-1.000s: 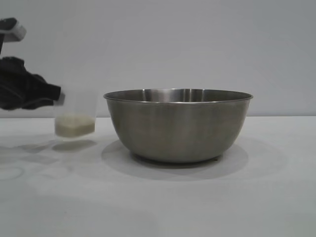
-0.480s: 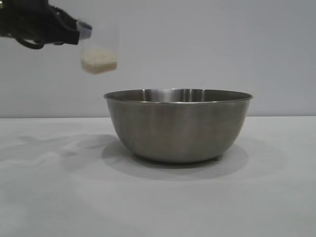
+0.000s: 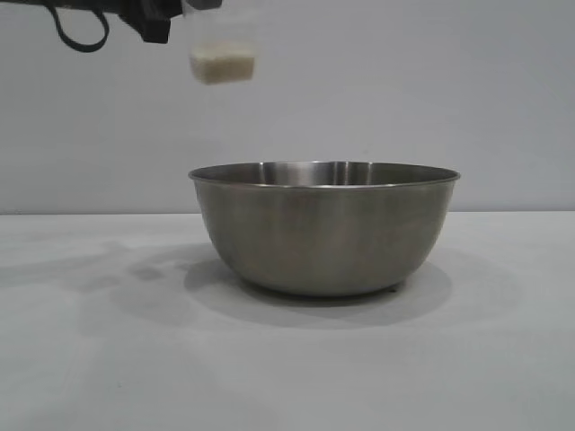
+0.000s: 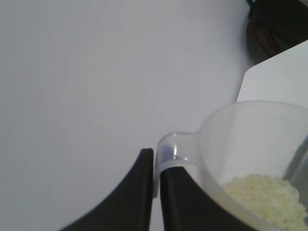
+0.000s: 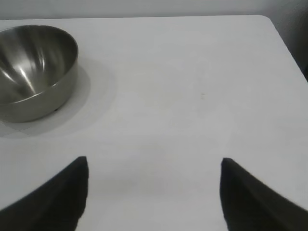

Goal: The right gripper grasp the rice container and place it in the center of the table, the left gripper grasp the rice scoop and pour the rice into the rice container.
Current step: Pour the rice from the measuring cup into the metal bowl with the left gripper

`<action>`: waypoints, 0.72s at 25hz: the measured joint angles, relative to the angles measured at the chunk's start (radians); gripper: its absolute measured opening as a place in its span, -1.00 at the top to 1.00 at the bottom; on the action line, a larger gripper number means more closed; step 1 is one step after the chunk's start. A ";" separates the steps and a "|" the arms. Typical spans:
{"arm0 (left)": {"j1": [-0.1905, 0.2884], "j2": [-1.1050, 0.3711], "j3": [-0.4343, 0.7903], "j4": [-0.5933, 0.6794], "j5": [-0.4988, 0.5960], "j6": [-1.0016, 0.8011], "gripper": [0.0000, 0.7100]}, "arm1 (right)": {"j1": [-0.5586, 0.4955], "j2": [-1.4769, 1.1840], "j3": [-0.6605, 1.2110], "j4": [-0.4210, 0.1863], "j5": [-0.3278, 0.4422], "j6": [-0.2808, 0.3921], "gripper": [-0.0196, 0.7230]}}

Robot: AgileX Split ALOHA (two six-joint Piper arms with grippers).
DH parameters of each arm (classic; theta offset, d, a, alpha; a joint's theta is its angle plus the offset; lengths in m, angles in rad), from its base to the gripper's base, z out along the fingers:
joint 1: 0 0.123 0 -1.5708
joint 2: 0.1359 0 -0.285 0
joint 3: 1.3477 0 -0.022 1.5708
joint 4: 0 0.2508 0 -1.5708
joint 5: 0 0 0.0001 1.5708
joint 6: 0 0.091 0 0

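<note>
The rice container point(image 3: 324, 229), a wide steel bowl, stands on the white table point(image 3: 287, 359) at the middle; the right wrist view shows the same rice container point(image 5: 33, 70) empty inside. High above its left rim hangs the rice scoop point(image 3: 222, 49), a clear plastic cup held upright with white rice point(image 3: 222, 67) in its bottom. My left gripper point(image 3: 153, 18) is shut on the cup's loop handle point(image 4: 174, 149), and the rice point(image 4: 262, 197) lies inside the cup. My right gripper point(image 5: 154, 166) hovers open over bare table, away from the bowl, holding nothing.
The table's far edge and right corner point(image 5: 267, 21) show in the right wrist view. A plain grey wall point(image 3: 404, 90) stands behind the bowl. A white panel point(image 4: 279, 77) and dark cables point(image 4: 276, 24) appear past the cup in the left wrist view.
The left gripper has lifted the rice scoop off the table and carried it up and to the right, toward the bowl. The bowl has not moved.
</note>
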 joint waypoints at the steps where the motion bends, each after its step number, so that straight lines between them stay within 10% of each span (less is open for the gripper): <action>1: -0.011 0.000 0.000 0.005 0.010 0.030 1.00 | 0.000 0.000 0.000 0.000 0.000 0.000 -0.47; 18: -0.111 0.000 0.000 0.022 0.261 0.424 1.00 | 0.000 0.000 0.000 0.000 0.000 0.000 -0.47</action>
